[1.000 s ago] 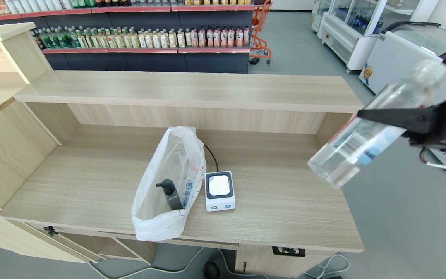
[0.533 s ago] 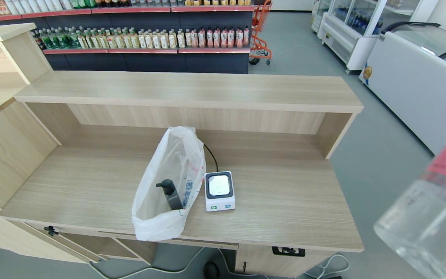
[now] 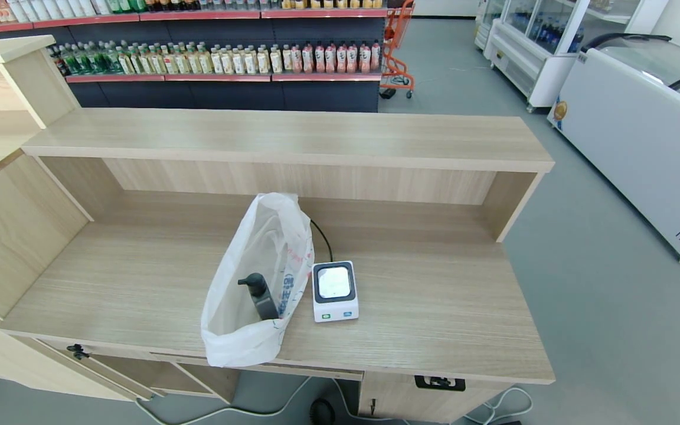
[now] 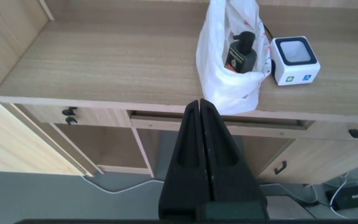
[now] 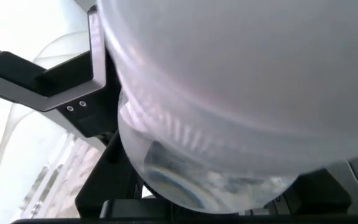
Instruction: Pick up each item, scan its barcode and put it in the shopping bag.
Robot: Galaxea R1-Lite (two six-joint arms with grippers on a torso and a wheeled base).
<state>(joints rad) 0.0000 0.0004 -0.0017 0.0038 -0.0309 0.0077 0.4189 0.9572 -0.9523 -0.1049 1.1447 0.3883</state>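
- Right wrist view: the clear bottle is being gripped between the jaws of the right gripper, close against the lens; its long axis cannot be told.
- The scanner is sitting on the counter, just beside the shopping bag; the bottle is judged to be held up off to their right.
- The left gripper is being pressed closed on nothing, out before the counter's front edge.

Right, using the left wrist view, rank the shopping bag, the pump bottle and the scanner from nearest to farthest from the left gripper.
Measured from the left gripper, which is in front of the counter:
1. Shopping bag, at the counter's front edge.
2. Pump bottle, inside the bag, further back.
3. Scanner, beside the bag, to the robot's right.
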